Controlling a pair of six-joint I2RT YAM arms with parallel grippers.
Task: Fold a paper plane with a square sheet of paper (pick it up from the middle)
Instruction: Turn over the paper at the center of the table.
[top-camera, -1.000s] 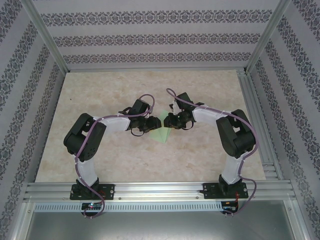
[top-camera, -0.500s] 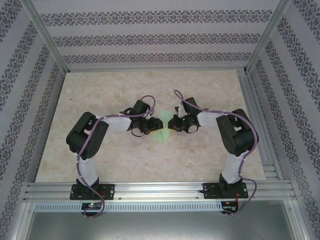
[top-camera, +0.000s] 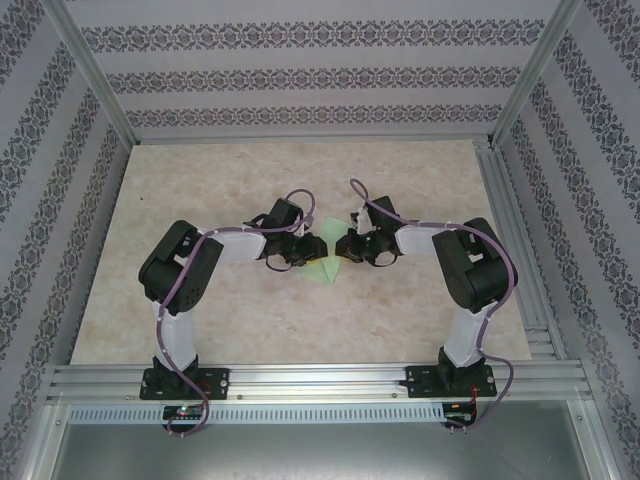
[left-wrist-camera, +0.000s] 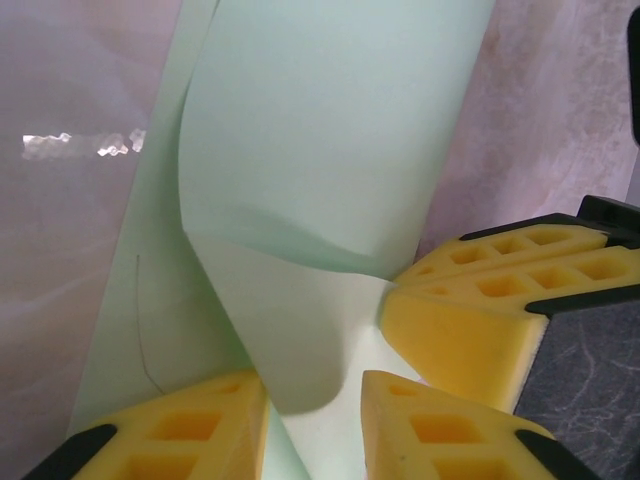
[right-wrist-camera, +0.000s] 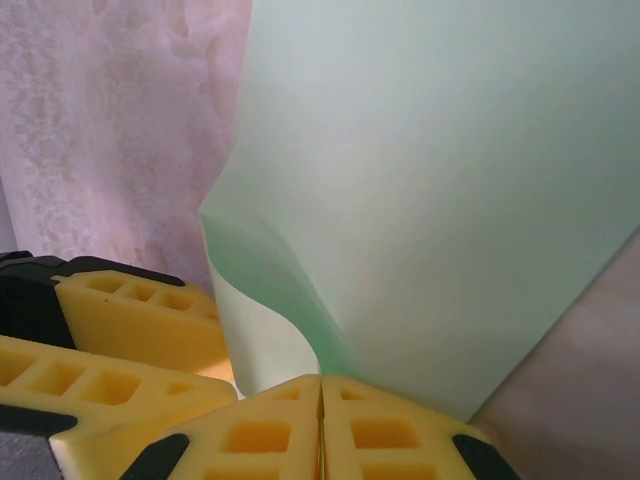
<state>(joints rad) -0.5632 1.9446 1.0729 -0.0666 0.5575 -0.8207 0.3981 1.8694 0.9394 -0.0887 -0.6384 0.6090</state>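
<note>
Compared with a second ago, the left arm is leaning further in, its elbow sitting nearer the middle, and the left gripper is reaching a touch further right. The right gripper is sitting slightly further right as well, so the two are still meeting nose to nose over the middle of the table. The sheet is lying between and under them, much where it was, with a pale green corner poking out towards the near edge just below the grippers. From the left wrist I am seeing the sheet partly raised off the table: one layer is lying flat, another is curling up and over it, and a rounded lobe of that upper layer is dipping into the gap between the left fingers. Those fingers are standing apart, with the paper passing loosely between them and not being squeezed. The right fingers are pressing together, only a thin seam showing between the pads, and the sheet's raised edge is running down into their tips, so they are pinching it there. In the left wrist view that same pair is coming in from the right and meeting the sheet just where its fold is bending. A thin dark line is showing on the flat layer at the left, though I cannot tell what it is.
</note>
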